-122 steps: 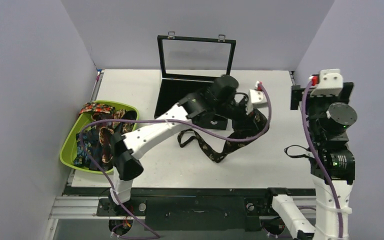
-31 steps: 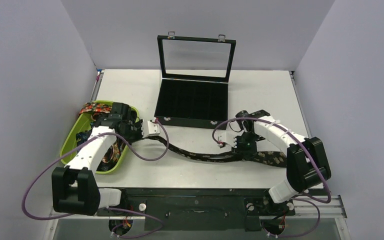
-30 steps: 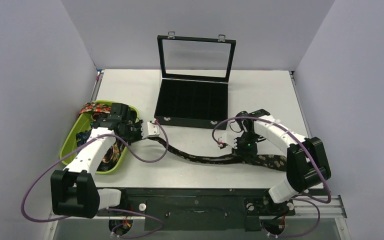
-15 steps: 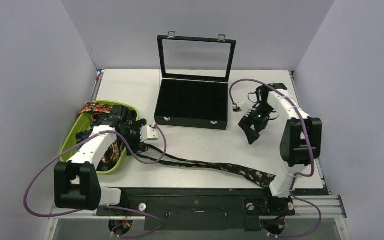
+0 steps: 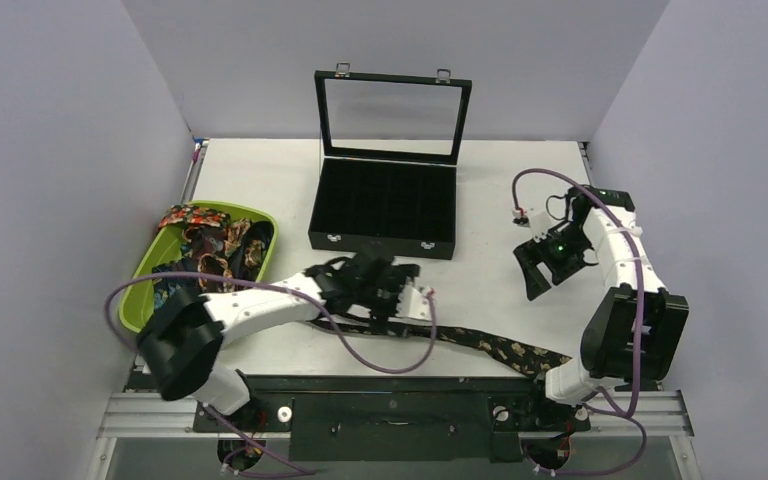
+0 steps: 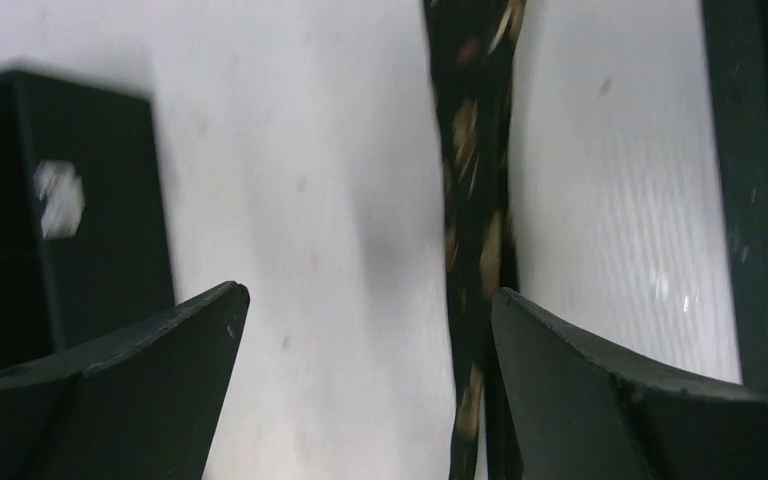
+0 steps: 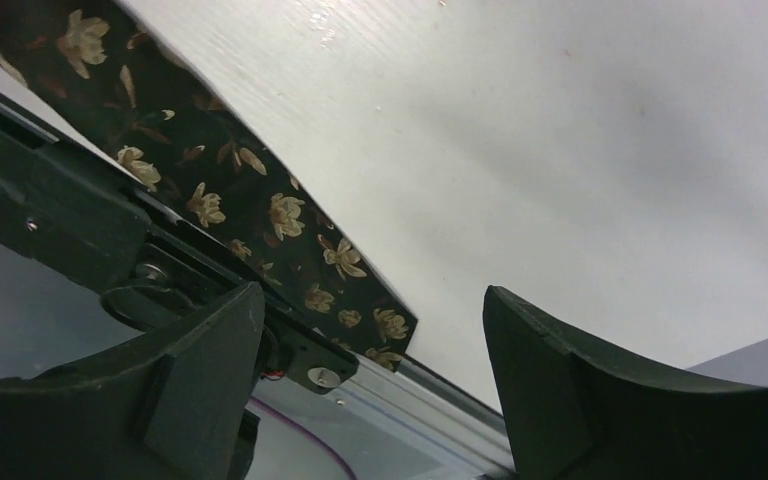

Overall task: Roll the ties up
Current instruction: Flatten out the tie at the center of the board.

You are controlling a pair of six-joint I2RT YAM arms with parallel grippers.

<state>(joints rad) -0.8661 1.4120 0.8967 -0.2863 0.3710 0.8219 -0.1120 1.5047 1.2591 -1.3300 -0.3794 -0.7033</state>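
The dark tie with tan-gold florals [image 5: 505, 349] is being shown stretched flat along the table's near edge, gripped by neither arm. The left pincer [image 6: 365, 295] is being held spread, low over the tie's narrow stretch. The strip is being seen running ahead of it, just inside its right finger, though whether fabric is being touched cannot be told. The right pincer [image 7: 372, 292] is likewise being held spread, with nothing between its fingers, above bare table [image 7: 580, 130] and clear of the tie. Ahead of it, off toward its left finger, the tie's wide end is being shown lying over the table's edge and against the black rail [image 7: 50, 210]. Behind the left pincer, beside that arm's elbow, the other ties [image 5: 210, 255] are being held heaped in the green basket [image 5: 138, 300]. Beyond the left pincer's left finger the black case [image 5: 385, 210] is being shown open, its glass lid [image 5: 392, 115] propped upright at the far side.
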